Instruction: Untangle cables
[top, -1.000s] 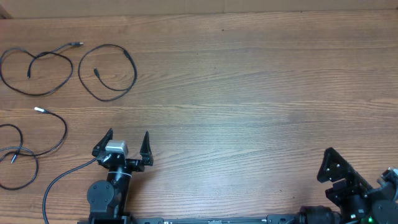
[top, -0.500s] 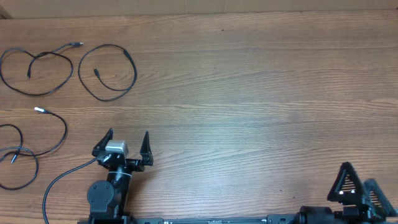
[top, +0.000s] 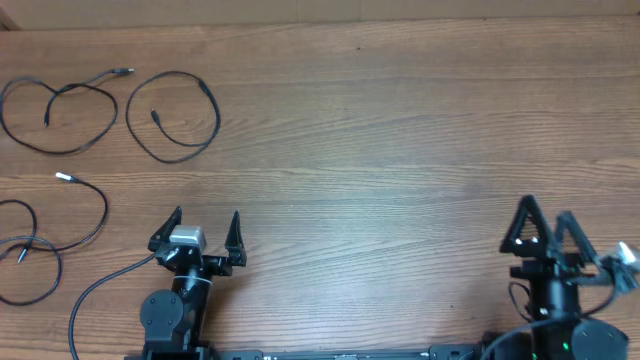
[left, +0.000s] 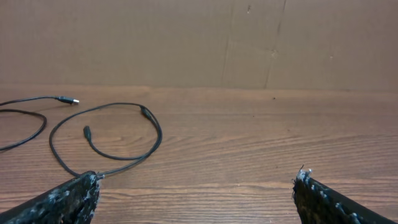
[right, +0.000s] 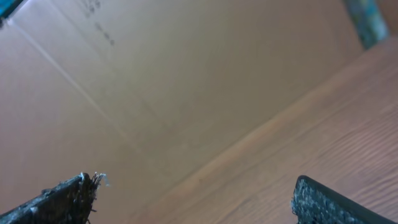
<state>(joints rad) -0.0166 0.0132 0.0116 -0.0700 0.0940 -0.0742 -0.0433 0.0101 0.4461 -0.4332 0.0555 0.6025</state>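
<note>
Overhead, 3 separate black cables (top: 217, 115) on 1 table (top: 400, 150), left pincer (top: 206, 214) released, right pincer (top: 545, 208) released.

Table: a big brown wooden table (top: 400, 150) is lying flat, its grain lines running from side to side.
Wall: a plain brown cardboard wall (left: 155, 37) is standing up along the table's far edge.
Creases: straight creases (left: 229, 43) are running up and down the cardboard.
Light: soft, even light is falling on the wood.
</note>
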